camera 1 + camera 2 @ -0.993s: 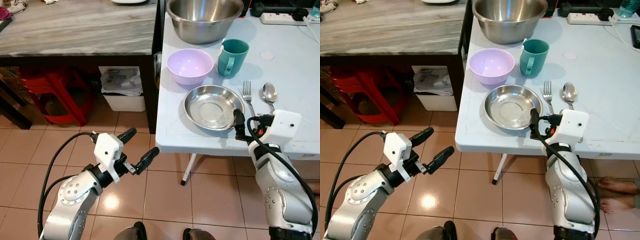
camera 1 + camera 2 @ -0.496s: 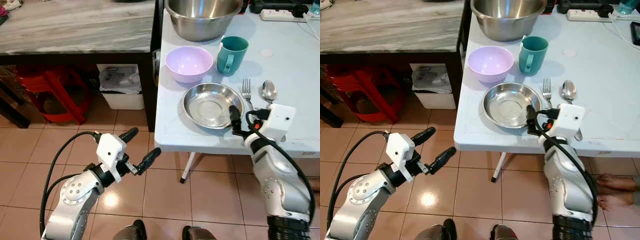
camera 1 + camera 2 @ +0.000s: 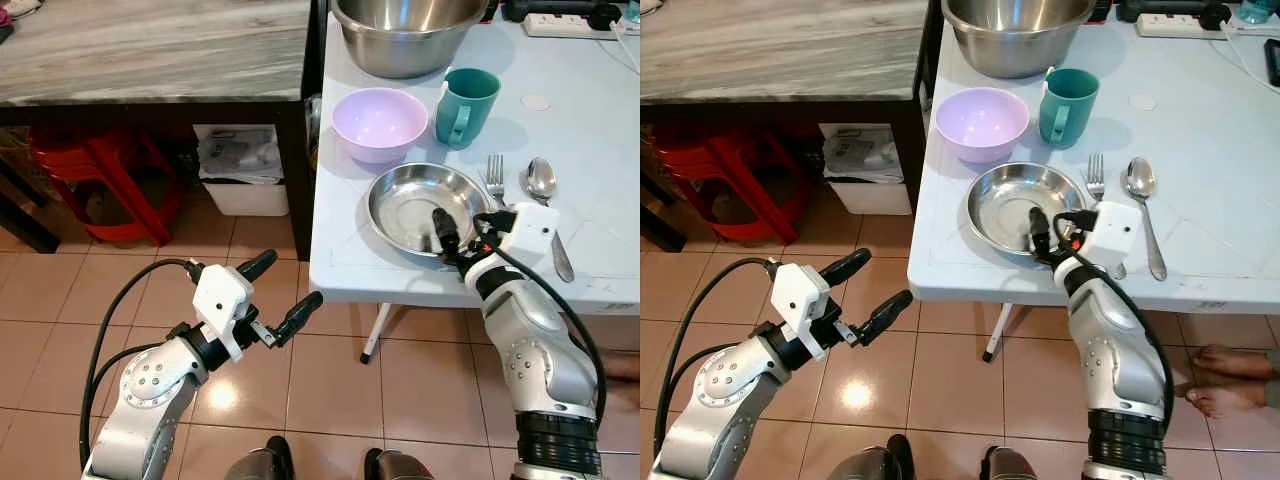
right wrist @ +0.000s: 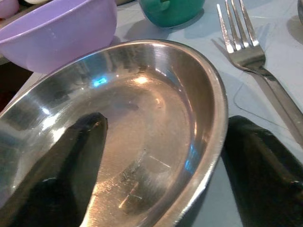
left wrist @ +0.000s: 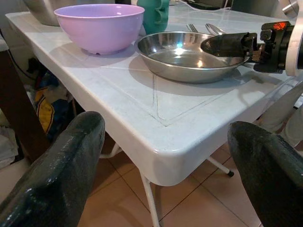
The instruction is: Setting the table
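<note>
A white table takes up the upper right of the head views, its near left corner rounded and its thin legs going down to a floor of glossy tan tiles. Near its front edge sits a shallow steel plate; the right gripper straddles the plate's rim with its fingers spread, one black finger lying inside the dish and the other outside on the table top beside the fork. A spoon lies just right of the fork, both pointing away from the robot. Behind the plate stand a lilac bowl and, to its right, a teal mug with its handle turned toward the camera; farther back, at the top edge, is a large steel mixing bowl, and a white power strip sits in the upper right corner. In the upper left a grey marbled counter on a dark frame abuts the table; beneath it are a red plastic stool and a white bin holding papers. The left gripper hangs over the floor in the lower left, short of the table's corner, fingers wide apart and holding nothing. At the bottom edge the robot's dark feet show on the tiles.
</note>
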Controlling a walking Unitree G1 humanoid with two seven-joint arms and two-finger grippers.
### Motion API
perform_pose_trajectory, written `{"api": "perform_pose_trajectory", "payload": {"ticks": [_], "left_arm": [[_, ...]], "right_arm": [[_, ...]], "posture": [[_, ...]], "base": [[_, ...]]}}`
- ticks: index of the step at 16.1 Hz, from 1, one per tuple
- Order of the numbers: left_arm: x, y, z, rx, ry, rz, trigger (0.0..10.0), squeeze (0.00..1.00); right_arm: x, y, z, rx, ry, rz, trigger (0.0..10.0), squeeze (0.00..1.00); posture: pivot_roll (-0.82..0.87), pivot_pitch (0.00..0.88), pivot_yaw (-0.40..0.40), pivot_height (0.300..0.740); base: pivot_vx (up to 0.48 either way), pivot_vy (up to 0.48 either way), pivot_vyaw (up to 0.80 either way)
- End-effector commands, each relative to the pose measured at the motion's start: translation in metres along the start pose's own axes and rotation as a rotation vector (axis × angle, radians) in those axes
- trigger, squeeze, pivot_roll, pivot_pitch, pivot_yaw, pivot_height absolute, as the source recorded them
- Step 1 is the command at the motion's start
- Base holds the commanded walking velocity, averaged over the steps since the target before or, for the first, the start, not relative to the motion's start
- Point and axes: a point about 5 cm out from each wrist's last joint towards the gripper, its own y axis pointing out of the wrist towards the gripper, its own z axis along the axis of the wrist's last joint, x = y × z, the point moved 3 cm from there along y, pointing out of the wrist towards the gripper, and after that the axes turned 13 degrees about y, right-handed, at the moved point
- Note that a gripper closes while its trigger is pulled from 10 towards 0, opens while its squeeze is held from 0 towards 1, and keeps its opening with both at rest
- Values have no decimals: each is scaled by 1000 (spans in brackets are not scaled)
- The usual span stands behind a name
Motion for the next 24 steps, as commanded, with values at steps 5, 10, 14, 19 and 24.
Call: {"api": "perform_pose_trajectory", "payload": {"ticks": [5,10,14,19,24], "left_arm": [[1,-7,-4,-18,1,-17,10000,0],[2,-7,-1,0,2,-33,10000,0],[3,-6,-1,6,1,-30,10000,0],[5,-6,-1,6,0,-34,10000,0],[4,-6,-2,7,4,-35,10000,0]], "right_arm": [[5,-2,-12,-58,43,-15,0,0],[8,-3,-16,-74,55,-23,0,0],[10,-3,-18,-85,68,-38,0,0],[15,-3,-20,-98,104,-69,0,0],[19,-4,-27,-123,191,-115,0,0]], "posture": [[-142,247,54,740],[-144,247,57,740],[-145,247,58,740],[-145,247,58,740],[-142,243,57,740]], "base": [[0,0,0],[0,0,0],[0,0,0],[0,0,0],[0,0,0]]}}
